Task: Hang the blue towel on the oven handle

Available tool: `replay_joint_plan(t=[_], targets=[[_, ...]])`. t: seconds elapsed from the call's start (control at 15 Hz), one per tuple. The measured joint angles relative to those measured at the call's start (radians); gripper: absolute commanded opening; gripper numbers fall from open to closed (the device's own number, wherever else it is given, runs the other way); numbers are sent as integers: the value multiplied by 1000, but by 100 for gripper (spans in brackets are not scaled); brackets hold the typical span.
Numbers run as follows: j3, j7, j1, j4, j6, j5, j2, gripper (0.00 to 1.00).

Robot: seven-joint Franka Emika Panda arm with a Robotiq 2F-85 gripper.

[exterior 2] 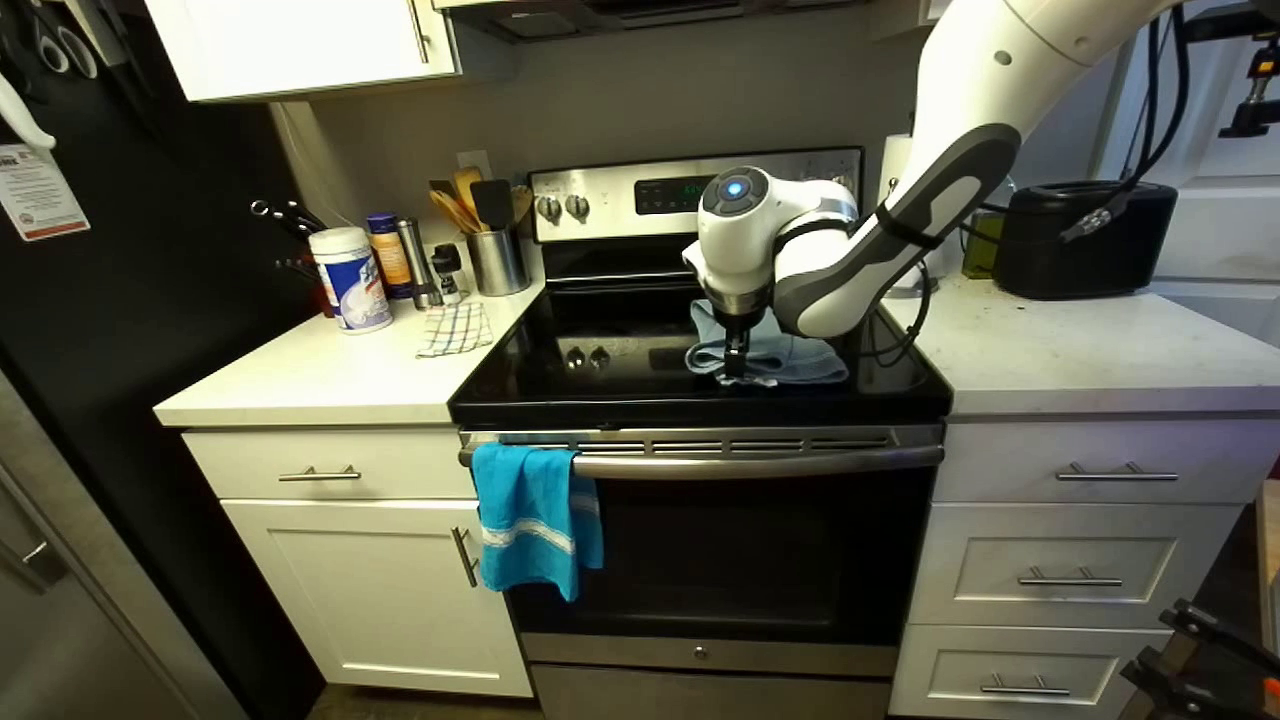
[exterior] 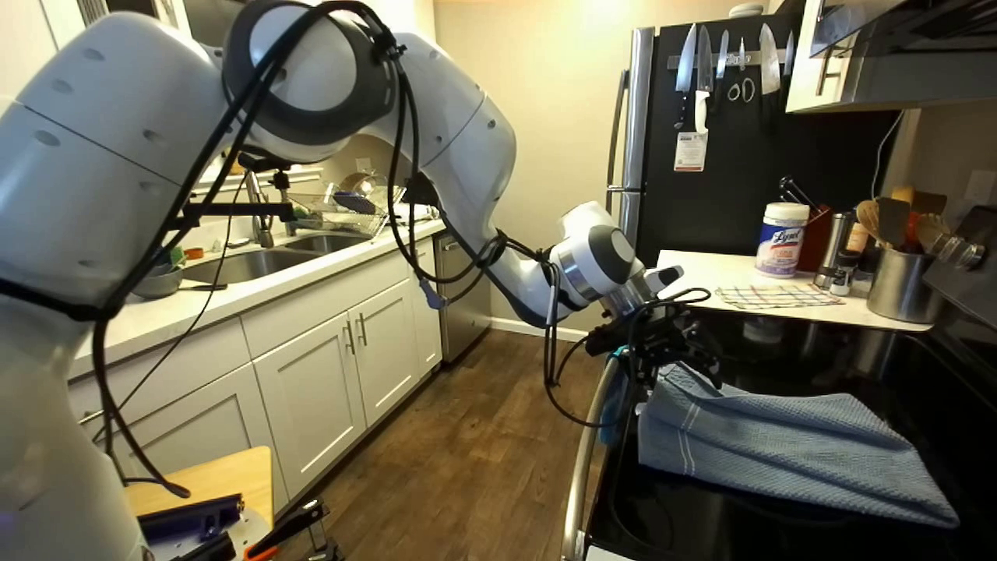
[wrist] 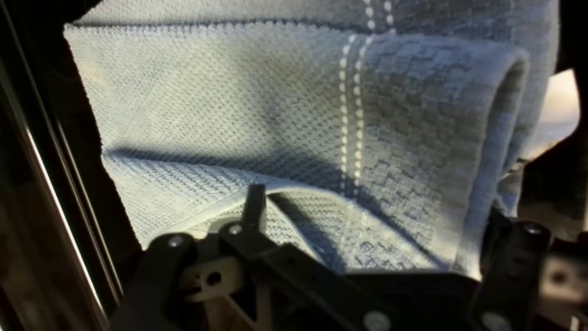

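A grey-blue towel with white stitched lines [exterior: 787, 444] lies folded on the black cooktop. It also shows in an exterior view [exterior 2: 800, 358] and fills much of the wrist view [wrist: 220, 92]. My gripper [wrist: 376, 216] is open, its fingers wide apart, with a raised fold of the towel between them. In both exterior views the gripper [exterior: 674, 362] [exterior 2: 737, 358] points down at the towel's edge near the cooktop front. The oven handle [exterior 2: 760, 467] runs along the oven front, below the gripper; it also shows end-on [exterior: 580, 483]. Whether the fingertips touch the towel is unclear.
A bright blue towel [exterior 2: 530, 520] hangs on the handle's end nearer the fridge. A wipes tub [exterior 2: 352, 280], a checked cloth [exterior 2: 455, 328] and a utensil holder [exterior 2: 497, 262] stand beside the stove. A black toaster [exterior 2: 1085, 240] is on the opposite counter.
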Motion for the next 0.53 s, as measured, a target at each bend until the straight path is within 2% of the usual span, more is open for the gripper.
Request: replay_joint_plan(t=[0.53], targets=[[-2, 19, 1, 21, -10, -43, 8, 100]])
